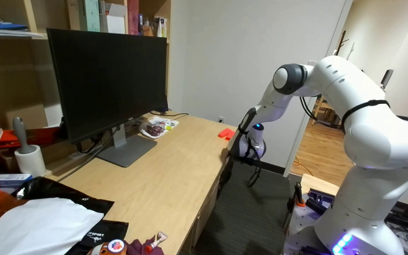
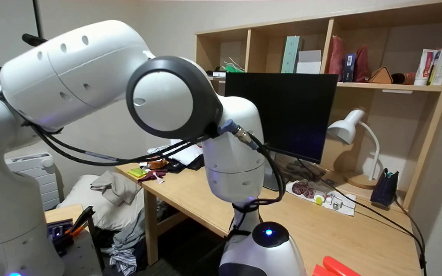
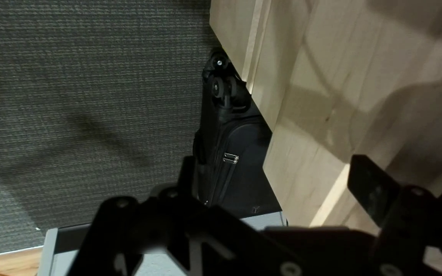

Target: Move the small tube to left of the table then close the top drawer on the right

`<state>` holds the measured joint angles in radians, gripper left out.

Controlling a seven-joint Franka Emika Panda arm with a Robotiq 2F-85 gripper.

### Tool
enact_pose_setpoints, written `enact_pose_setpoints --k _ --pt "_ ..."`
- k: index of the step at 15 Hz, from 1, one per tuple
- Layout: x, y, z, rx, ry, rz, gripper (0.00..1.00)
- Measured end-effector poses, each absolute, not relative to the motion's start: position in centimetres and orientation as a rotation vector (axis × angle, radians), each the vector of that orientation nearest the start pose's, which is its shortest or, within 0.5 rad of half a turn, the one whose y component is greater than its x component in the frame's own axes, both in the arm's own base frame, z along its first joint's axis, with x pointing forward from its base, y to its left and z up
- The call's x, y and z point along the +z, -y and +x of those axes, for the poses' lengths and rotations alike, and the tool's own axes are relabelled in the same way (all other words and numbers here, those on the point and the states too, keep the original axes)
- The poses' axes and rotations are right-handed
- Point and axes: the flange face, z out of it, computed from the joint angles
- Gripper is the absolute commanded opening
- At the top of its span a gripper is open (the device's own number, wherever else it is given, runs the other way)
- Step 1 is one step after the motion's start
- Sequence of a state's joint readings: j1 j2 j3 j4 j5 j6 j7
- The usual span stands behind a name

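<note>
Done, we judge: small tube (image 1: 157, 241) by the table's (image 1: 177, 161) front-left corner | Gripper (image 3: 272, 168): fingers wide, empty, near front edge's right end | Likely remaining: top drawer, closure unclear to us

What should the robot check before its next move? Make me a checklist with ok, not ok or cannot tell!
1. Small whitish tube with red cap at the left end of the pale-wood table: ok.
2. Black two-fingered gripper open and holding nothing: ok.
3. Light-wood top drawer closed: cannot tell, though no open inside shows.
4. Bright red objects clear of the white jointed arm: cannot tell; they look close.
5. Black wheeled suitcase clear of the gripper: cannot tell; its distance is unclear.
</note>
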<state>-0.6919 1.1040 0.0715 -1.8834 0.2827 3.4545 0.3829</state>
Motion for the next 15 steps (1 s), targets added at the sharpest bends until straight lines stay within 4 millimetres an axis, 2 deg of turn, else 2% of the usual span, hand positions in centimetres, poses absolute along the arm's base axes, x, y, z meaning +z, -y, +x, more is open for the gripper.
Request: enact_pose_setpoints --k 5,8,10,12,15 --pt "-2.5 38.9 46.7 -0.798 -1.807 -2.477 1.0" --pt "-3.0 38.9 46.5 -0.773 -1.774 -2.478 1.0" --pt "-4.4 37.9 44.4 -0.648 -1.745 -2.547 1.0" --pt "-4.9 37.4 40.6 -0.542 -1.732 -2.637 1.0" --pt "-2.5 38.1 35.5 -0.439 -1.708 -2.797 1.0"
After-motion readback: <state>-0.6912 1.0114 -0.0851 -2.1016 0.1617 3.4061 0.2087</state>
